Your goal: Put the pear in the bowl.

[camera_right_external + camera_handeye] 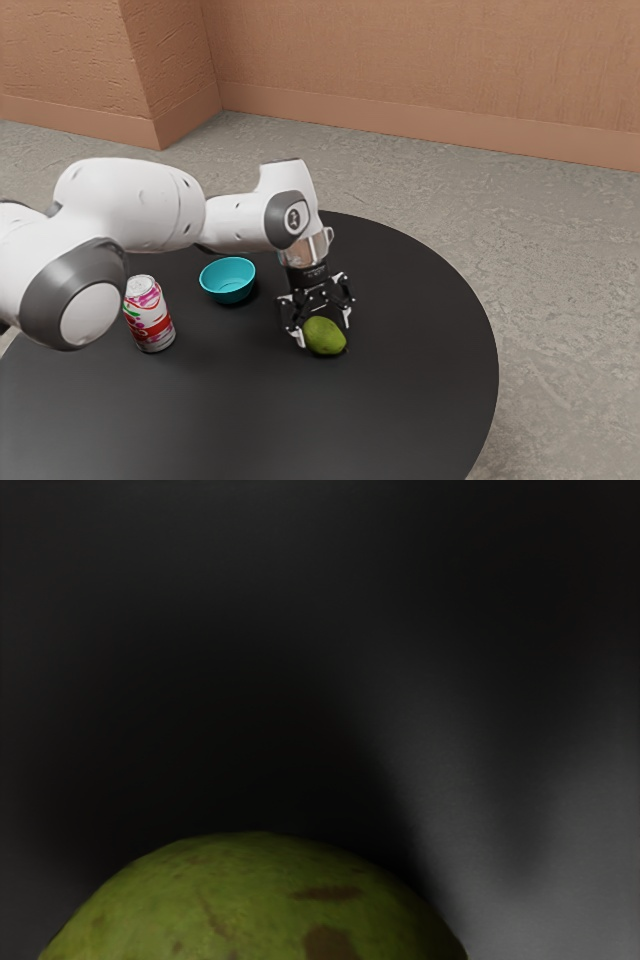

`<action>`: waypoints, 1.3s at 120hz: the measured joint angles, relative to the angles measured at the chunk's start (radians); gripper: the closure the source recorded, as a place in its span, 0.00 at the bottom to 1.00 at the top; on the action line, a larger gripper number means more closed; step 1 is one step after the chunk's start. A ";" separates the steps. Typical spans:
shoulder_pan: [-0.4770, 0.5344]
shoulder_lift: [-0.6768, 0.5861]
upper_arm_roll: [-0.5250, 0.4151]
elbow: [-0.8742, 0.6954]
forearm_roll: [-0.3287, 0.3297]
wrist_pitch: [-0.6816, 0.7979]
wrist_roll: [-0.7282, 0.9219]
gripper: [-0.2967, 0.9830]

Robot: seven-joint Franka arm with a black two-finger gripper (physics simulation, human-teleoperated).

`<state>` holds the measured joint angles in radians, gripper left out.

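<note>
One soda can [151,325] stands at the exterior view's left, and next comes the blue bowl [228,269] – pear not yet in it. Further right, the gripper [324,328] points down at the black table [425,310], its fingers spread wide, one to each side of the green pear [325,339] – around it, I'd judge, without a grip. So the reach looks done; closing, lifting, carrying to the bowl and letting go remain.

The green pear [325,337], marked with brown, lies on the table [410,380], apart from the upright, round teal bowl [228,284].
</note>
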<state>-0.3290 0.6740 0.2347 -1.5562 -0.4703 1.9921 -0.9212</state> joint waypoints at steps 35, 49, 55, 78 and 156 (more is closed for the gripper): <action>0.002 0.009 -0.002 0.002 -0.006 0.002 0.001 0.29; 0.002 0.009 -0.003 0.002 -0.009 0.002 0.001 0.35; 0.002 0.009 -0.003 0.002 -0.009 0.002 0.001 0.37; 0.001 0.002 -0.003 0.007 -0.008 -0.003 0.001 0.42; 0.112 -0.148 0.001 0.010 0.107 -0.085 0.000 0.46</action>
<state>-0.2169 0.5258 0.2361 -1.5461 -0.3631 1.9071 -0.9214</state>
